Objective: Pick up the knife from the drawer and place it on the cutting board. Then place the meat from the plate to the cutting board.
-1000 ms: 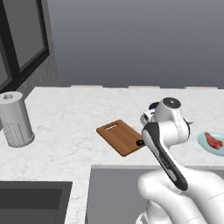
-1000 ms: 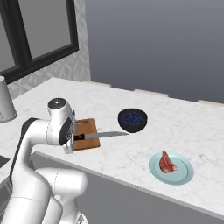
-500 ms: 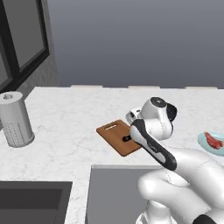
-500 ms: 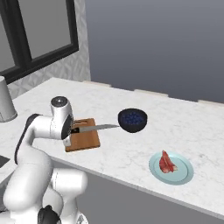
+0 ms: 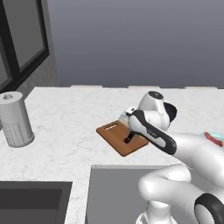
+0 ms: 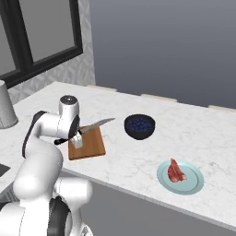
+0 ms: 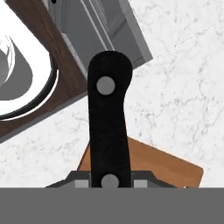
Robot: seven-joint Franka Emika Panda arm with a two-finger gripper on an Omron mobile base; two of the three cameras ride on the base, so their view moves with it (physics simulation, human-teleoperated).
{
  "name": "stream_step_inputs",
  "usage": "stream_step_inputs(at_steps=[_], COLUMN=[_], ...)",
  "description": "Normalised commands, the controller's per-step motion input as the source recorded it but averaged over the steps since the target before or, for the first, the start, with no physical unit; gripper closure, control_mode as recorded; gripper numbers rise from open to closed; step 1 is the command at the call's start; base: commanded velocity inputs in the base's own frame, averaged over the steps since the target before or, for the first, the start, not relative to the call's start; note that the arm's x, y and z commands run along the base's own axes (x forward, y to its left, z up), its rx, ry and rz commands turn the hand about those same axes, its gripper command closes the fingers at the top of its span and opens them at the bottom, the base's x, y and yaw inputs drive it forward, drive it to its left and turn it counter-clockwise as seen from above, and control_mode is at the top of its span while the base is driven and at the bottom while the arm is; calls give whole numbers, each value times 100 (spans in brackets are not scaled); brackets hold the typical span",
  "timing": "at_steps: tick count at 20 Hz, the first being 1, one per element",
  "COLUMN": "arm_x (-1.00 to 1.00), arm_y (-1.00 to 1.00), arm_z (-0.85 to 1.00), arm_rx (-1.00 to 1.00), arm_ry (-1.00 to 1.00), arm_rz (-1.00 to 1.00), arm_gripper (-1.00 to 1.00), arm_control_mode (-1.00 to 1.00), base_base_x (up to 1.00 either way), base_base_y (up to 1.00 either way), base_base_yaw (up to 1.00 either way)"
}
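Over the marble counter (image 6: 138, 159), the gripper (image 6: 77, 138) grips the knife (image 6: 96, 123) by its black handle just above the cutting board (image 6: 90, 145), the blade reaching out past the board's edge toward a dark bowl (image 6: 139, 126). Placing the knife appears to be the step in hand; next it must be lowered flat onto the board and let go. The meat (image 6: 175, 170) waits on the plate (image 6: 193, 182), well apart.

Dark bowl (image 6: 139, 126), grey canister (image 5: 15, 119), possibly sink (image 5: 30, 203)
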Motion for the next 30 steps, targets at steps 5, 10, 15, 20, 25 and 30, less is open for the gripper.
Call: stream_step_inputs(at_steps=[5,10,15,20,25,30], arm_x=[0,3,19,13,25,23], arm_y=[0,31,54,14,0,-4], arm_z=[-5,0,0,-4,-20,-21], arm_rx=[-17,-11,-2,1,-6,-9], arm_ry=[0,0,4,4,4,0], arm_rz=[42,10,-18,-39,-2,24], arm_gripper=[100,100,100,100,100,100], arm_control_mode=[-100,-100,-100,-100,-100,-100], base_base_x=[0,0,0,0,0,0], base_base_y=[0,0,0,0,0,0], base_base_yaw=[0,0,0,0,0,0])
